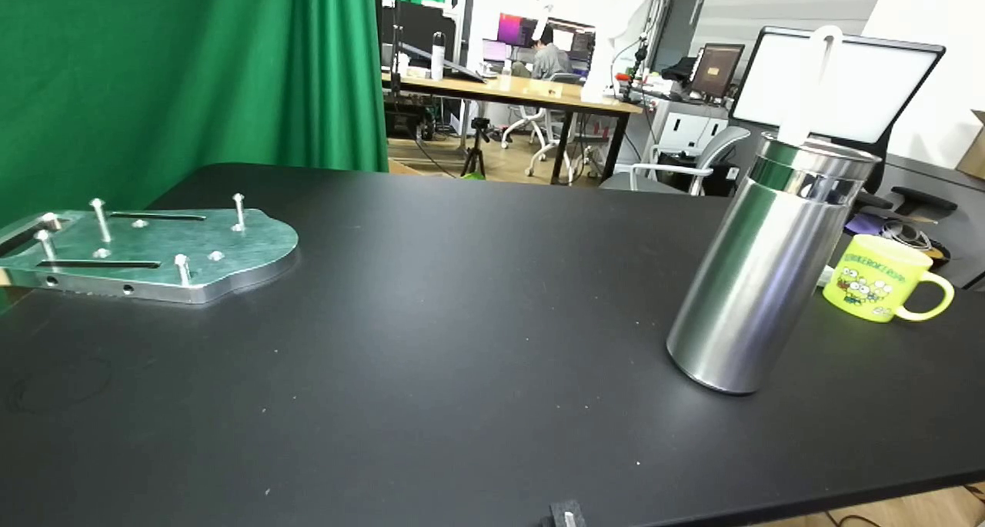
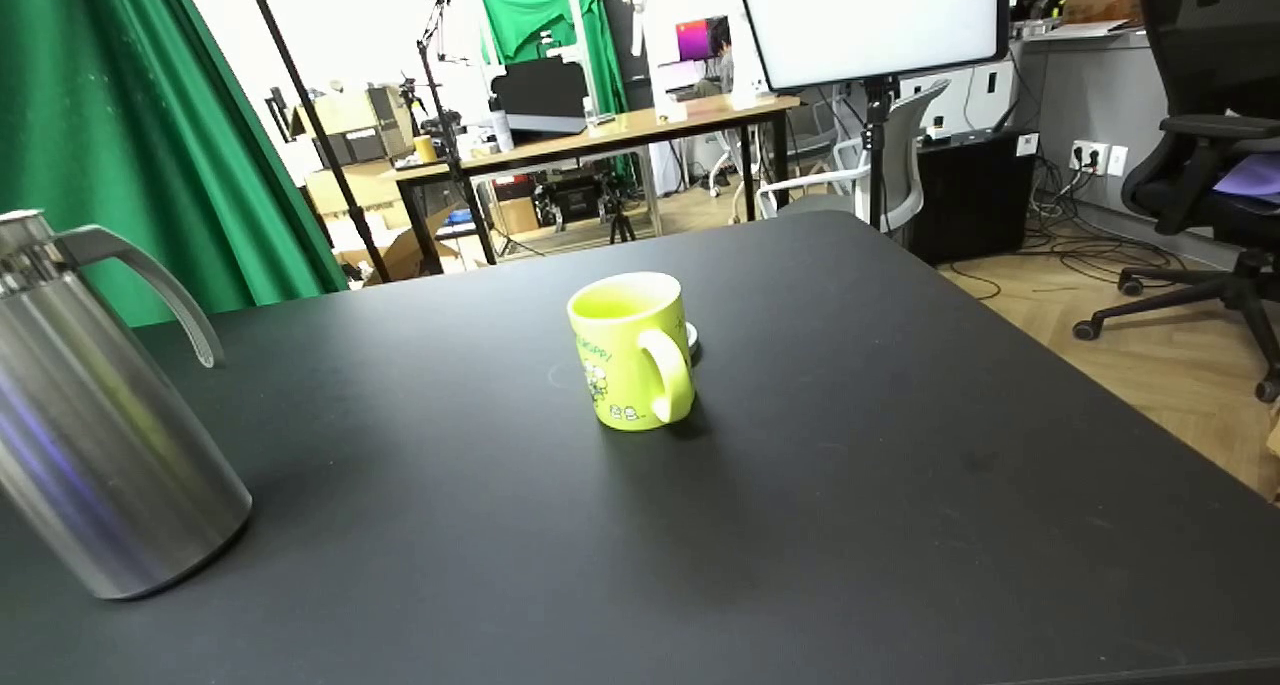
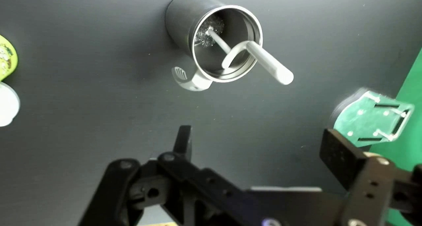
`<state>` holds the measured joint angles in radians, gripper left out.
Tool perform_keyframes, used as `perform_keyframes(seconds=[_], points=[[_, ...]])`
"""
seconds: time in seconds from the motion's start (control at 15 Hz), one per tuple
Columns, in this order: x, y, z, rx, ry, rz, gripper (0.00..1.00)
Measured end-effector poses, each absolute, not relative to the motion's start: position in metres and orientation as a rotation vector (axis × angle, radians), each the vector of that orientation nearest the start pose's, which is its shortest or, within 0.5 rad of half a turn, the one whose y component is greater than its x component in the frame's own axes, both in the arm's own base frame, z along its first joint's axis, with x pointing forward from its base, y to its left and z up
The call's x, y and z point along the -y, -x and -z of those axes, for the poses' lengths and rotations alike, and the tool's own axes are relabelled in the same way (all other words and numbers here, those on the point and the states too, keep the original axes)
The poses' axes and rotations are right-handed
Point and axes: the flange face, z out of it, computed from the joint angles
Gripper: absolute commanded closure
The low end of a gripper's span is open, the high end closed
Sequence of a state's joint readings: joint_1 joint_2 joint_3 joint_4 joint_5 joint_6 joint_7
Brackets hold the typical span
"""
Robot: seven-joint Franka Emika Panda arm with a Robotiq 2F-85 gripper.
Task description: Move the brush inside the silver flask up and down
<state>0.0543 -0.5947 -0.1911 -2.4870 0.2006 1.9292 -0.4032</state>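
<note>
Surface: a black tabletop (image 1: pixel 462 319) with pale specks, filling the lower part of both exterior views. A green curtain (image 1: pixel 192 65) hangs at upper left. Room beyond: a wood-topped desk (image 1: pixel 523 90) at upper middle, a seated person (image 1: pixel 550 59) small behind it, a bright white panel (image 2: pixel 880 15) in a dark frame, a black office chair (image 2: pixel 1215 95) at upper right.

Pose: I read it from the wrist view. My gripper (image 3: pixel 258 137) reaches in from the bottom edge, fingers (image 3: pixel 184 142) spread wide, one left of lower middle, one at lower right, tabletop showing between the tips. Both sit apart from flask and brush. At the bottom edge of an exterior view I see a small dark piece (image 1: pixel 567 514); too little shows to name it.

Counts:
- Silver flask (image 1: pixel 758 288): one, standing on its base, right side of an exterior view, upper middle of the wrist view.
- Brush (image 3: pixel 270 62): one, in the flask. Bristle head down inside, white hooked handle rising past the rim.
- Yellow-green mug (image 2: pixel 630 355): one, upright, mid-frame, apart from the flask.
- White disc (image 3: pixel 8 104): one, just beside the mug, left edge of the wrist view.
- Metal plate (image 1: pixel 154 238): one, left side, at least four bolts (image 1: pixel 100 221) standing on it.
</note>
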Motion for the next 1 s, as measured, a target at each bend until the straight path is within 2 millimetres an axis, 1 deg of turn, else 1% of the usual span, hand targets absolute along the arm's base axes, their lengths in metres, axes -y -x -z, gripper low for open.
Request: perform_keyframes(seconds=[0.27,0.6,0.8,1.0], points=[[0.018,-0.368,-0.492,0.651,2.772,0.06,0.0],[-0.012,-0.368,-0.483,1.05,2.712,-0.011,0.0],[-0.024,-0.37,-0.479,1.289,2.693,-0.033,0.0],[-0.033,-0.374,-0.476,1.529,2.67,-0.015,0.0]])
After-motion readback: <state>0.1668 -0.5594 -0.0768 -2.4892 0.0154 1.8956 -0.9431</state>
